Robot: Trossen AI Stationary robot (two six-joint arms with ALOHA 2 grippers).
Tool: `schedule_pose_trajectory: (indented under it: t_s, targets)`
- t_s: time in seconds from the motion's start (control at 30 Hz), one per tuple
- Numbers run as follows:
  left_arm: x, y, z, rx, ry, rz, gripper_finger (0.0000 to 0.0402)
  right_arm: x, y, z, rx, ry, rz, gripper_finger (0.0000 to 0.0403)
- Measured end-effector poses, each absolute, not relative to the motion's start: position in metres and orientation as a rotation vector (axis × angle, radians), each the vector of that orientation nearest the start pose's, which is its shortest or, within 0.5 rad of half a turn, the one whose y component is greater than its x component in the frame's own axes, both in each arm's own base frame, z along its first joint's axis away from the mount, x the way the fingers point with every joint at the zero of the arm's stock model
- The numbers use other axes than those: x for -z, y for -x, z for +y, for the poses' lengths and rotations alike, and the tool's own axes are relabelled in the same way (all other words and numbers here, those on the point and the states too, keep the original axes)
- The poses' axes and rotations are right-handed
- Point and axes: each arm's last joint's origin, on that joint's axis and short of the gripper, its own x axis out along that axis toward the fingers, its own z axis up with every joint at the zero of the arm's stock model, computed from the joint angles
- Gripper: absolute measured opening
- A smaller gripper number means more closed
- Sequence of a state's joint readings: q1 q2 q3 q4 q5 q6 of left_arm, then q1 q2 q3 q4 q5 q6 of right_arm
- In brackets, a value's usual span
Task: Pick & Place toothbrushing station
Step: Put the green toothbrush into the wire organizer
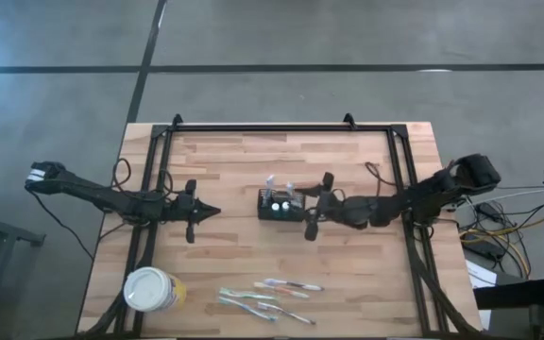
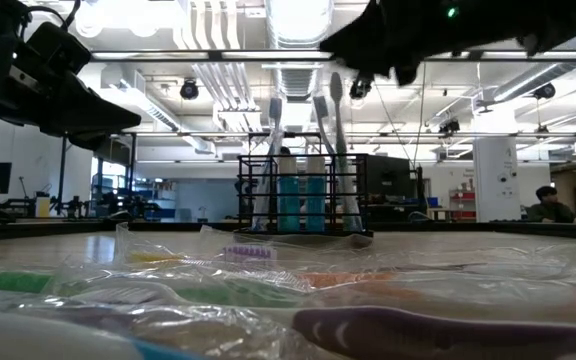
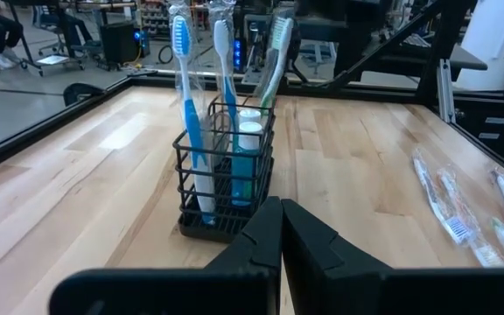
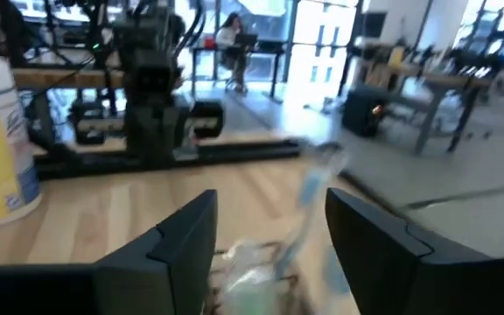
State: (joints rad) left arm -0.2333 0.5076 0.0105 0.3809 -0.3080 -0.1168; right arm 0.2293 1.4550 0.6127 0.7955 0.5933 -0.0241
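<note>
Hovering just right of the toothbrushing station [image 1: 280,204] at frame centre, the right gripper [image 1: 312,209] stood partly open.
Left gripper [image 1: 208,212] pinched closed, waiting well left; the light, rigid wire caddy looked top-heavy with toothbrushes [image 3: 183,61], best gripped by its rim.

Grey concrete floor [image 1: 348,33], bright ceiling lights [image 2: 298,15]

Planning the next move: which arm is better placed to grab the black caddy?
Probably the right. Its gripper hangs open right beside the caddy, fingers apart above it. The left gripper is shut and sits farther off.
</note>
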Motion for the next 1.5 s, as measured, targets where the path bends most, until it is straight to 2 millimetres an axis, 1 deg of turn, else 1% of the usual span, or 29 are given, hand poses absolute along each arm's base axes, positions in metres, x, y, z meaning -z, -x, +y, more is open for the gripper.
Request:
schedule_pose_trajectory:
  t_s: [0.1, 0.17, 0.23, 0.3, 0.37, 0.43, 0.5, 0.57, 0.63, 0.73, 0.83, 0.9, 1.0, 1.07, 1.2, 1.33, 1.43, 1.5]
  targets:
    - [-0.157, -0.126, -0.021, -0.081, 0.086, 0.107, 0.0007, -0.240, -0.268, 0.049, 0.383, 0.070, 0.026, 0.0214]
    - [-0.157, -0.126, -0.021, -0.081, 0.086, 0.107, 0.0007, -0.256, -0.254, 0.048, 0.375, 0.100, 0.014, 0.0213]
    - [-0.157, -0.126, -0.021, -0.081, 0.086, 0.108, 0.0007, -0.273, -0.237, 0.045, 0.371, 0.100, -0.016, 0.0210]
    - [-0.157, -0.126, -0.021, -0.082, 0.086, 0.108, 0.0007, -0.287, -0.220, 0.041, 0.351, 0.093, -0.027, 0.0204]
    - [-0.157, -0.126, -0.021, -0.082, 0.086, 0.107, 0.0007, -0.294, -0.202, 0.037, 0.317, 0.087, -0.012, 0.0192]
    - [-0.157, -0.126, -0.021, -0.082, 0.088, 0.107, 0.0007, -0.297, -0.186, 0.034, 0.245, 0.085, -0.018, 0.0172]
    - [-0.157, -0.126, -0.021, -0.082, 0.093, 0.107, 0.0007, -0.294, -0.171, 0.034, 0.127, 0.080, -0.081, 0.0145]
    - [-0.157, -0.126, -0.021, -0.082, 0.095, 0.107, 0.0007, -0.288, -0.159, 0.033, 0.063, 0.045, -0.158, 0.0114]
    - [-0.157, -0.126, -0.021, -0.082, 0.099, 0.107, 0.0007, -0.276, -0.149, 0.030, 0.061, 0.008, -0.170, 0.0082]
    - [-0.157, -0.126, -0.021, -0.082, 0.100, 0.107, 0.0007, -0.252, -0.140, 0.027, 0.066, -0.001, -0.157, 0.0041]
    - [-0.157, -0.127, -0.022, -0.060, 0.101, 0.109, 0.0007, -0.235, -0.135, 0.026, 0.061, -0.024, -0.204, 0.0014]
    - [-0.159, -0.127, -0.023, -0.011, 0.103, 0.111, 0.0007, -0.230, -0.131, 0.025, 0.063, -0.039, -0.243, 0.0011]
    - [-0.171, -0.131, -0.028, 0.052, 0.084, 0.110, 0.0007, -0.222, -0.129, 0.024, 0.062, -0.042, -0.237, 0.0009]
    - [-0.180, -0.135, -0.032, 0.060, 0.067, 0.164, 0.0004, -0.218, -0.128, 0.024, 0.076, -0.048, -0.227, 0.0009]
    - [-0.204, -0.149, -0.044, 0.051, 0.072, 0.305, 0.0004, -0.212, -0.128, 0.021, 0.160, -0.090, -0.209, 0.0008]
    - [-0.224, -0.168, -0.069, 0.100, 0.049, 0.482, 0.0010, -0.207, -0.129, 0.021, 0.163, -0.109, -0.165, 0.0008]
    - [-0.235, -0.186, -0.093, 0.116, 0.006, 0.601, 0.0019, -0.205, -0.129, 0.021, 0.162, -0.134, -0.142, 0.0008]
    - [-0.242, -0.199, -0.109, 0.105, -0.022, 0.651, 0.0030, -0.204, -0.129, 0.021, 0.160, -0.149, -0.138, 0.0008]
